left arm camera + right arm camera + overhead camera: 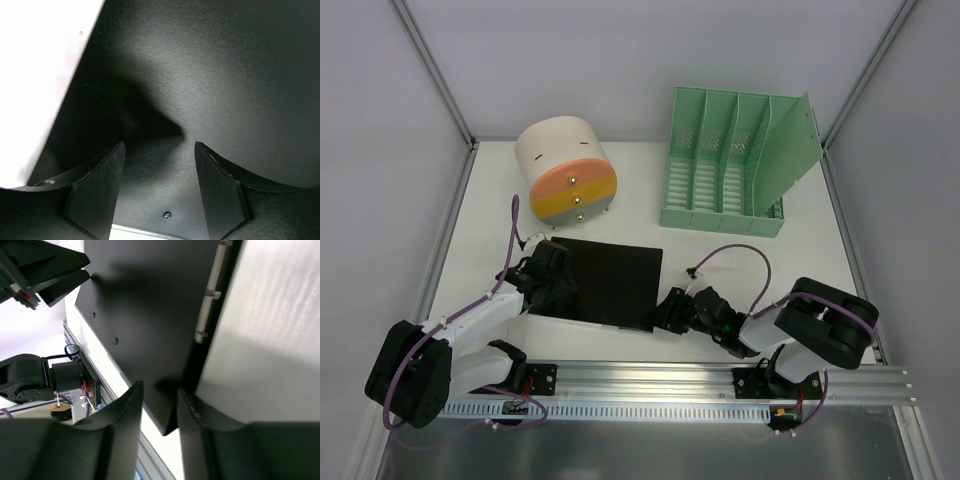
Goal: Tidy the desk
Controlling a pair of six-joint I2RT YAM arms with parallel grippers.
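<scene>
**White desk with a black folder between two grippers**

The desk (800, 270) is a flat, matte white rectangle that fills the floor of the cell. It has grey walls (380, 150) on three sides and a slotted aluminium rail (670, 382) along its near edge.

A thin black folder (615, 280) with a finely grained, dull surface lies on the near middle of the desk.

The right gripper (160, 390) is at the folder's near right corner. Its dark fingers are narrowed to a slim gap with that corner between them.

The left gripper (159, 145) is over the folder's left part. Its two wedge-shaped fingers are spread wide with nothing clamped between them.

At the back right stands a mint-green plastic file rack (730, 165), ribbed with slots and split by upright dividers.

At the back left sits a cream drum-shaped box (560, 150). Its round front is banded salmon, amber and grey, and each band has a small knob.
</scene>
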